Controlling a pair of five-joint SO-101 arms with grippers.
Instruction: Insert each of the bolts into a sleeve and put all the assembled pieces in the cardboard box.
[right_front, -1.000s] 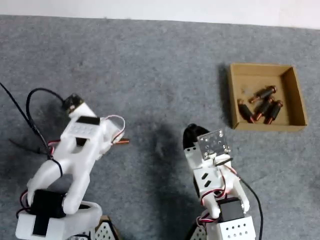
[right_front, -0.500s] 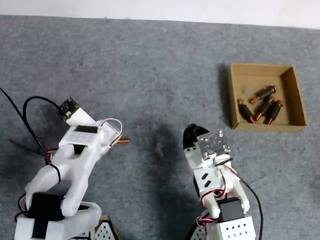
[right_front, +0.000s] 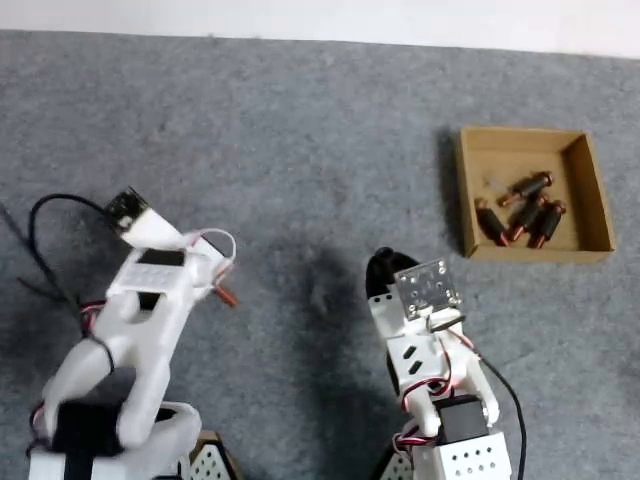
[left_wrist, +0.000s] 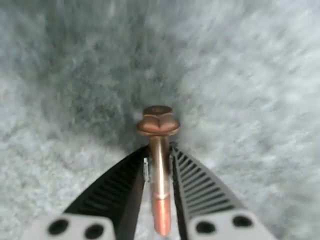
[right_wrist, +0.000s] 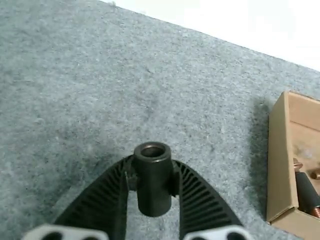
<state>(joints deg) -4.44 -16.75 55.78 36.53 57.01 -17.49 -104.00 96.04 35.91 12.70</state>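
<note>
Two white robot arms stand at the near edge of the grey tabletop (right_front: 300, 130): the left arm (right_front: 140, 320) and the right arm (right_front: 430, 350). One cardboard box (right_front: 468, 200) sits toward the far right corner. Four assembled pieces (right_front: 525, 216), each a copper bolt in a black sleeve, lie inside it. One separate copper bolt (left_wrist: 159, 125) is clamped in the left gripper (left_wrist: 159, 150). One separate black sleeve (right_wrist: 152, 180) is clamped in the right gripper (right_wrist: 152, 165).

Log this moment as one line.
left hand: shut on bolt | right hand: shut on sleeve | cardboard box: assembled pieces inside | insertion: not yet done
</note>
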